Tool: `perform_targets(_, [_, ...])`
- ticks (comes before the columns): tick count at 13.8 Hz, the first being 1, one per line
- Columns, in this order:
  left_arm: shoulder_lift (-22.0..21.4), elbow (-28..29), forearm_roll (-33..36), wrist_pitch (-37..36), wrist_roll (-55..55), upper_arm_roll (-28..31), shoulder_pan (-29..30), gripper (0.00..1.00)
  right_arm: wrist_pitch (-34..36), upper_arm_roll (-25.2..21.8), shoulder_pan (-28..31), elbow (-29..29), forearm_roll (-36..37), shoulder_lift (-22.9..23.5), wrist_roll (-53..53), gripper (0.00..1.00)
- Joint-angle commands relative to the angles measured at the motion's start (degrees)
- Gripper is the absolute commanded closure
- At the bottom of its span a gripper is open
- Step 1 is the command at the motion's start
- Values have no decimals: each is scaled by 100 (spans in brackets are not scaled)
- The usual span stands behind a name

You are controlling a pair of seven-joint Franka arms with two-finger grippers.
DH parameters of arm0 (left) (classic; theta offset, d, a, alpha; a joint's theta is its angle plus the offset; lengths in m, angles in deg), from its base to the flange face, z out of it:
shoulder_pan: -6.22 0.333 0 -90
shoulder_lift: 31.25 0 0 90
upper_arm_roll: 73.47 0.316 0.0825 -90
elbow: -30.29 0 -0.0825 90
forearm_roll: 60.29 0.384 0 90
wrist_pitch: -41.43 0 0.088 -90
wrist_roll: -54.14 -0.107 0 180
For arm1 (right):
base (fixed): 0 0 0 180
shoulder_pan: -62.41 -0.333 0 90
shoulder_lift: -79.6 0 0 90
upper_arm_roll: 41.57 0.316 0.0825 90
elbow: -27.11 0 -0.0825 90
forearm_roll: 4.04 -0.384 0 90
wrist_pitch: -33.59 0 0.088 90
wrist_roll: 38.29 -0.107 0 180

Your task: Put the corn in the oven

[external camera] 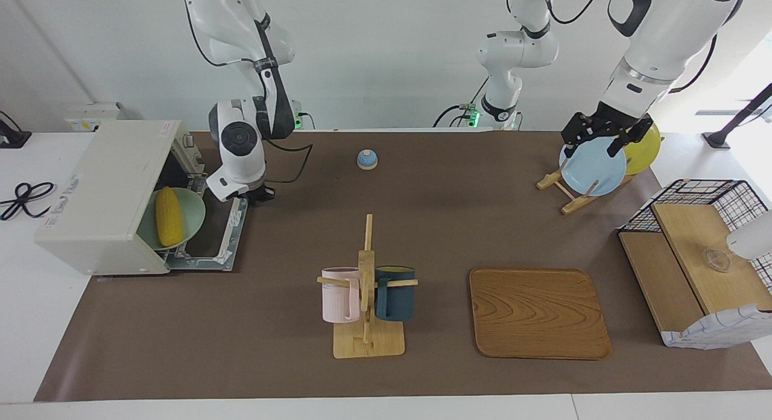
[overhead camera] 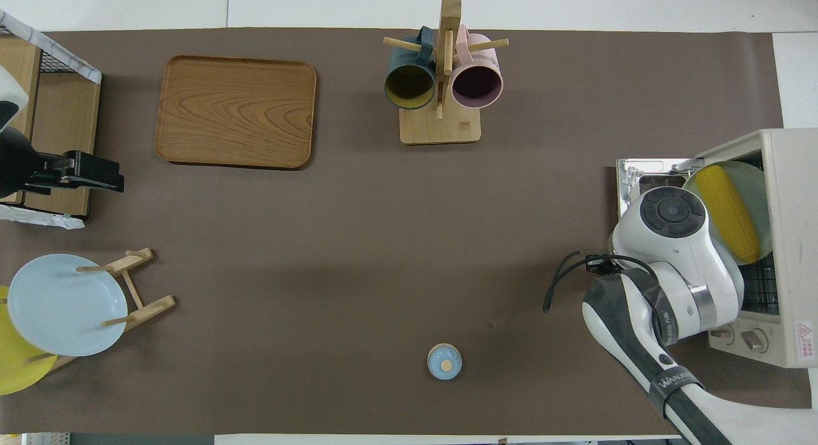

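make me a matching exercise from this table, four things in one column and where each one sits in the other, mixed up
Things:
1. bright yellow corn cob
2. pale pink mug
3. round light blue plate
4. pale green plate

Places:
A. hung on the wooden mug tree
B. on the rack inside the off-white toaster oven
C. upright in the wooden plate stand
D. lying on the pale green plate

Pairs: 1-D, 2-A, 3-C, 4-B

Corn on plate in oven (door down); mug rack beside tray.
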Motion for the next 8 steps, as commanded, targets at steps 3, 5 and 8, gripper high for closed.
perform_targets(3, [-87, 49, 119, -3, -19, -39, 56, 0, 266, 0, -9, -57, 491, -163, -254, 100])
perform_targets(5, [-87, 49, 119, -3, -19, -39, 56, 0, 319, 0, -18, -4, 606, -163, -316, 100])
perform_targets(8, [-87, 58, 119, -3, -19, -39, 56, 0, 731, 18, -18, 277, 782, -128, -316, 100])
